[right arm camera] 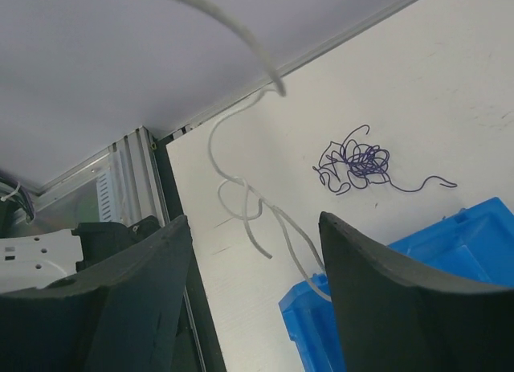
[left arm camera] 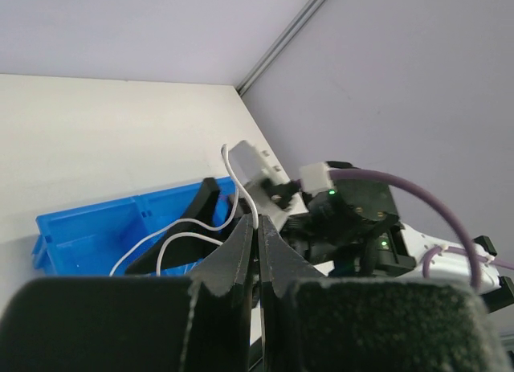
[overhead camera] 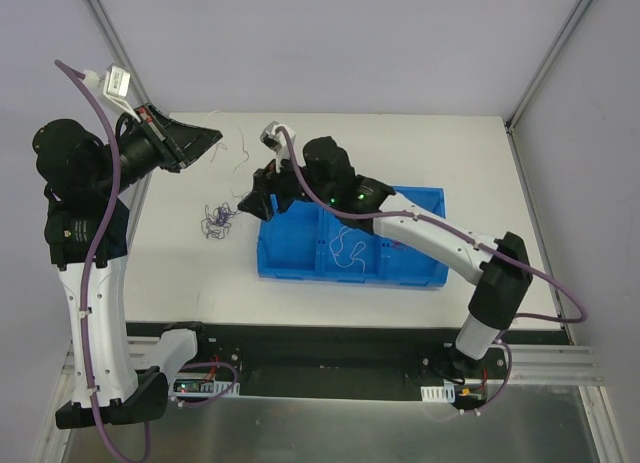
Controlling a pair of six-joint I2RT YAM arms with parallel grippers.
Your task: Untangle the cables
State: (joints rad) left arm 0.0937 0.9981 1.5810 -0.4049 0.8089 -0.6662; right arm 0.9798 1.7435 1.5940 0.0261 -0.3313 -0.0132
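Note:
A white cable (left arm camera: 183, 226) runs out from between the tips of my left gripper (left arm camera: 259, 223), which is shut on it and raised over the table's back left (overhead camera: 212, 138). In the right wrist view the same white cable (right arm camera: 241, 197) hangs in loose loops, and my right gripper (right arm camera: 253, 218) stands open around it without touching. That right gripper (overhead camera: 250, 203) hovers just left of the blue bin. A dark purple cable (overhead camera: 215, 221) lies clumped on the table beside it, and the clump (right arm camera: 357, 159) also shows in the right wrist view. Another white cable (overhead camera: 345, 249) lies curled in the bin.
The blue bin (overhead camera: 420, 268) sits mid-table under the right arm, and its corner (right arm camera: 458, 243) lies near the right fingers. The table's left edge (right arm camera: 173, 203) borders a metal rail. Frame posts rise at the back corners.

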